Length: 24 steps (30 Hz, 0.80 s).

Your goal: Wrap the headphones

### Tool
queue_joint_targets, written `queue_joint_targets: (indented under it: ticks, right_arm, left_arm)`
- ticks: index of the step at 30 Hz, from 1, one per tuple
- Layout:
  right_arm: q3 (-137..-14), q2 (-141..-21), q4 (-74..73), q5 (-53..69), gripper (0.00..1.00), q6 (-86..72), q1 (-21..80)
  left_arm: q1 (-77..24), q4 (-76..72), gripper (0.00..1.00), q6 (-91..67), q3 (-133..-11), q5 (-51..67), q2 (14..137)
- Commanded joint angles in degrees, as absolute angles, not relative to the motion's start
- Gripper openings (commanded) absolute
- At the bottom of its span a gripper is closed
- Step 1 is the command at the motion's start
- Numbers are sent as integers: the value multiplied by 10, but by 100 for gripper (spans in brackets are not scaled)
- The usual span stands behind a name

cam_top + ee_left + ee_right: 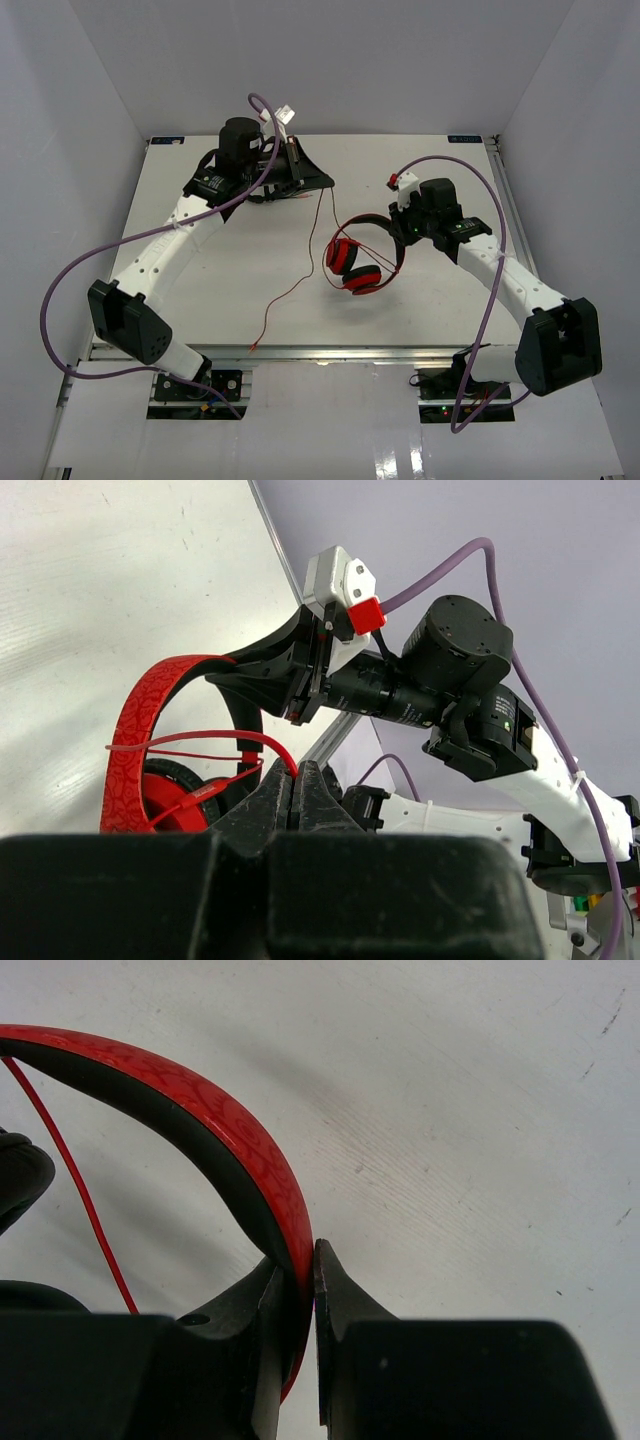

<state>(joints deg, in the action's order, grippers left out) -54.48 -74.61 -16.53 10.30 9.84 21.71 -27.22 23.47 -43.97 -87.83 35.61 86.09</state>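
The red headphones [352,266] are held just above the table's middle, earcups down. My right gripper [402,238] is shut on the red headband [250,1150], which passes between its jaws. My left gripper [326,183] is at the back middle, shut on the thin red cable [318,225]. The left wrist view shows the cable [250,737] entering its shut jaws, with the headphones [135,730] and my right gripper [300,675] beyond. From the left gripper the cable runs down to the earcups, and a loose length trails to its end [255,346] by the front edge.
The white table [200,270] has grey walls on three sides and a metal rail along its front edge. Purple hoses loop off both arms [60,290] [490,200].
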Motion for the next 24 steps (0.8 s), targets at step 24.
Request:
queue_joint_targets:
  ticks: [24]
  right_arm:
    - [-687, -865, -120, -31, 8, -132, 210]
  left_arm:
    - [-325, 183, 0, -525, -860, 396, 912]
